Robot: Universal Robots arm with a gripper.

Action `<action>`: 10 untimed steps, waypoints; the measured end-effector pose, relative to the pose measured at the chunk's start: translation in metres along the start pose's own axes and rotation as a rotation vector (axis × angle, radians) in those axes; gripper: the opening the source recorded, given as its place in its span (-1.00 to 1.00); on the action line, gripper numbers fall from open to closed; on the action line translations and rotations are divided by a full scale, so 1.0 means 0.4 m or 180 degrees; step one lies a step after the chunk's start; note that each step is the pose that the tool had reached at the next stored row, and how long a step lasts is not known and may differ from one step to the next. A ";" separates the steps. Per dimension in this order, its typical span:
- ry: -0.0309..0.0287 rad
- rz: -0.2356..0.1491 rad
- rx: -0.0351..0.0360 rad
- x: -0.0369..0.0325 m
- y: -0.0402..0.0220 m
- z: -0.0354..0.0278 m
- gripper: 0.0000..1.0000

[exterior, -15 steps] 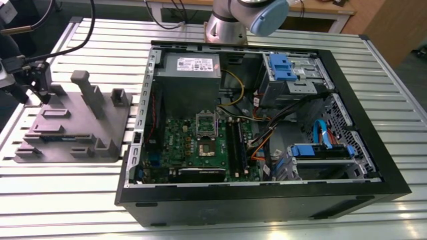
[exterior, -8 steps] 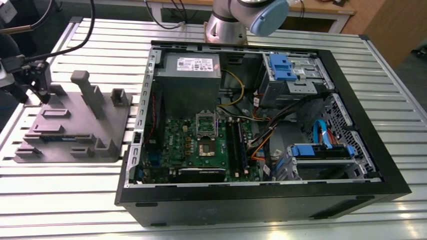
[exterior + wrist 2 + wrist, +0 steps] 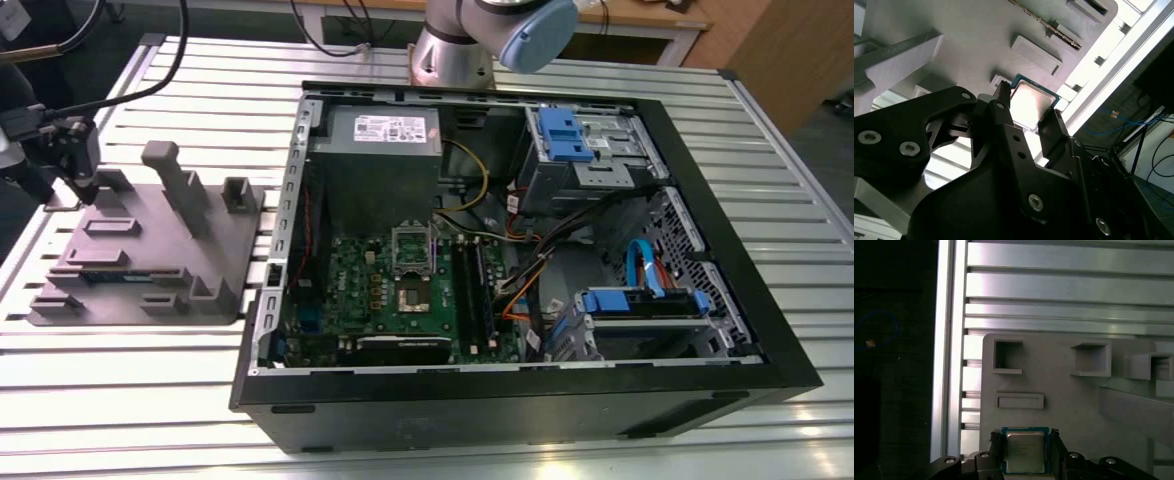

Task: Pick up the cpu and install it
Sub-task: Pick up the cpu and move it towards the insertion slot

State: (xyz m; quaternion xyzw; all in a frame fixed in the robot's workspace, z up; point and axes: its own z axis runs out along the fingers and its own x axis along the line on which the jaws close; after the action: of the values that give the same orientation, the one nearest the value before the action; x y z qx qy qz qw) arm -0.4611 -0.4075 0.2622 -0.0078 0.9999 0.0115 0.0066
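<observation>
While the black, angular metal tool (image 3: 1025,436) hangs over the corner of the fixture nearest the exterior view's left, its two fingers (image 3: 995,442) stand narrowed against opposite edges of the small flat square cpu (image 3: 1025,454), whose shiny silver-grey metal top is framed by a thin green rim. The pick-up step looks to be in hand; the chip has left its seat. Under it lies the matte grey moulded plastic fixture (image 3: 1074,405), with square pockets and raised blocks, resting on the ribbed, bright aluminium desk (image 3: 134,410). Well apart, towards the exterior view's right, the open black steel computer case (image 3: 534,410) shows its green circuit board (image 3: 360,280). Judging by such thin, slick edges, carrying the chip calls for an even, level hold.
</observation>
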 end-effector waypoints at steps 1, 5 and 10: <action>0.0000 0.0000 0.0000 0.000 0.000 -0.001 -0.06; -0.0001 0.0000 0.0000 0.000 0.000 -0.007 -0.06; 0.0000 0.0001 0.0000 0.000 0.000 -0.012 -0.06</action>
State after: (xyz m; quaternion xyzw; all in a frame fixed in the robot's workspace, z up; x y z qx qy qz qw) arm -0.4611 -0.4074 0.2669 -0.0076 0.9999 0.0115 0.0067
